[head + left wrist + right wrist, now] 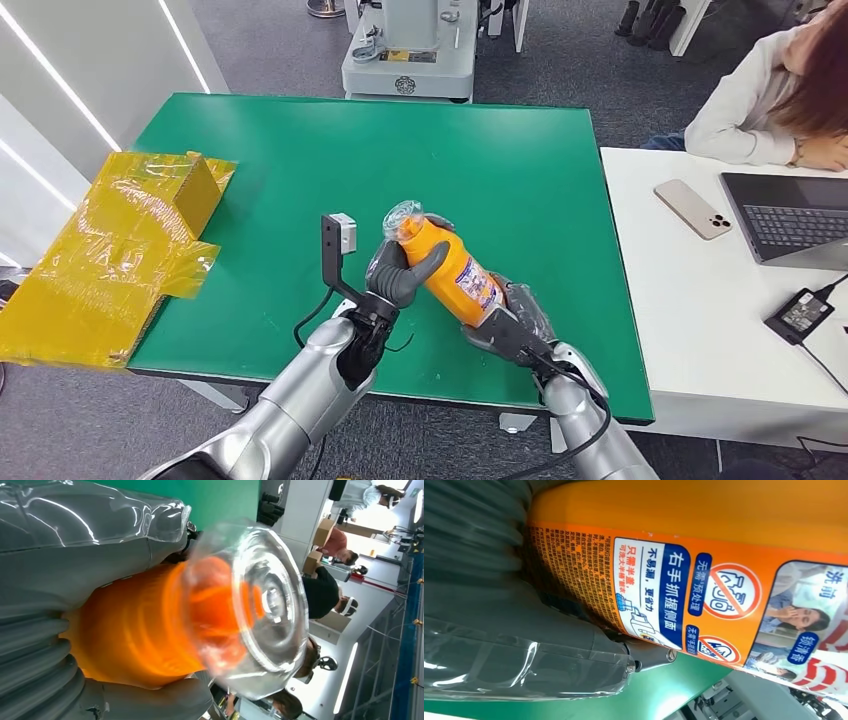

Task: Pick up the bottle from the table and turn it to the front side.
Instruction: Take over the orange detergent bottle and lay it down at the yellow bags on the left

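An orange bottle (452, 271) with a clear cap (404, 218) is held tilted above the green table (300, 150), cap toward the far left. My left hand (400, 270) grips its upper body just below the cap. My right hand (510, 320) grips its base end. In the left wrist view the clear cap (260, 605) faces the camera, with the orange bottle neck (140, 630) between my grey fingers (75, 565). In the right wrist view the bottle's printed label (704, 585) with text and pictures lies against my hand (524, 650).
Yellow wrapped cardboard (120, 250) lies over the table's left edge. A white desk (700, 320) at the right carries a phone (693, 208), a laptop (790, 215) and a charger (800, 312); a person (770, 100) leans on it. A grey machine (410, 50) stands beyond the table.
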You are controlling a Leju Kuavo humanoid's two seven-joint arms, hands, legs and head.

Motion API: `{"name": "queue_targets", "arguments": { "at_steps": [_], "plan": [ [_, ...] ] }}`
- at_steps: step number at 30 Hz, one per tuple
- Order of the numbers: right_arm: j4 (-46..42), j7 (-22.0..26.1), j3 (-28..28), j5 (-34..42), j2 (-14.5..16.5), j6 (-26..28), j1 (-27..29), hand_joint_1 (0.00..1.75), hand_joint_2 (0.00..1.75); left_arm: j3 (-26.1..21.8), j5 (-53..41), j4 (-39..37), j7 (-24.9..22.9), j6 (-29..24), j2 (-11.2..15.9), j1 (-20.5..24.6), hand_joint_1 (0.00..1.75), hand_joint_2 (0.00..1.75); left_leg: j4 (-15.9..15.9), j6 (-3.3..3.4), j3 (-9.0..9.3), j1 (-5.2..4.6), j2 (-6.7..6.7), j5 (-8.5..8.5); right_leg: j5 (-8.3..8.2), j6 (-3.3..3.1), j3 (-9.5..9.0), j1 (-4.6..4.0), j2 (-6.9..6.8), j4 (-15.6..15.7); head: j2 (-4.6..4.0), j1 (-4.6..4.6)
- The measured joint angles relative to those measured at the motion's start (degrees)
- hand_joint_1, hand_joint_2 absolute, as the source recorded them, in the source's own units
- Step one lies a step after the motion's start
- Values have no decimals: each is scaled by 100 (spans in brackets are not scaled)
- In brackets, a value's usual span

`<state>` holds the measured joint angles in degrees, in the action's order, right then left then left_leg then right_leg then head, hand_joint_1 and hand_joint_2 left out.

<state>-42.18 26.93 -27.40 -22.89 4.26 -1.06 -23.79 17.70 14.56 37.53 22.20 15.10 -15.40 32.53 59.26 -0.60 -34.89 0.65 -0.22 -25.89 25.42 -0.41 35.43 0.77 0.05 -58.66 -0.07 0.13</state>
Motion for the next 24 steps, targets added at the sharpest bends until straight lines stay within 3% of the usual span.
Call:
{"name": "queue_targets", "arguments": {
  "at_steps": [2,4,10,16,24],
  "plan": [
    [-25,-20,2,-22,0,5,34,32,175,1,31,0,-7,6,-7,0,175,175,0,0,0,0,0,0,0,0,0,0,0,0,0,0],
    [-61,-45,7,-43,0,13,66,0,175,2,54,-1,-7,22,-14,-1,175,175,0,0,0,0,0,0,0,0,0,0,0,0,0,1],
    [-248,-98,104,-29,-1,39,144,0,175,86,-290,13,166,-254,-13,-34,175,175,0,0,0,0,1,0,0,0,0,0,1,0,0,1],
    [-774,-83,326,150,-109,-70,465,0,175,280,-2095,363,483,-1876,242,-25,175,175,-1,0,1,0,2,0,0,0,0,0,1,-1,0,1],
    [-1258,35,506,295,-338,-223,645,0,175,299,-3775,937,545,-2965,844,99,175,175,-1,-3,3,1,3,3,0,-1,0,-1,3,-3,0,0]
  ]
}}
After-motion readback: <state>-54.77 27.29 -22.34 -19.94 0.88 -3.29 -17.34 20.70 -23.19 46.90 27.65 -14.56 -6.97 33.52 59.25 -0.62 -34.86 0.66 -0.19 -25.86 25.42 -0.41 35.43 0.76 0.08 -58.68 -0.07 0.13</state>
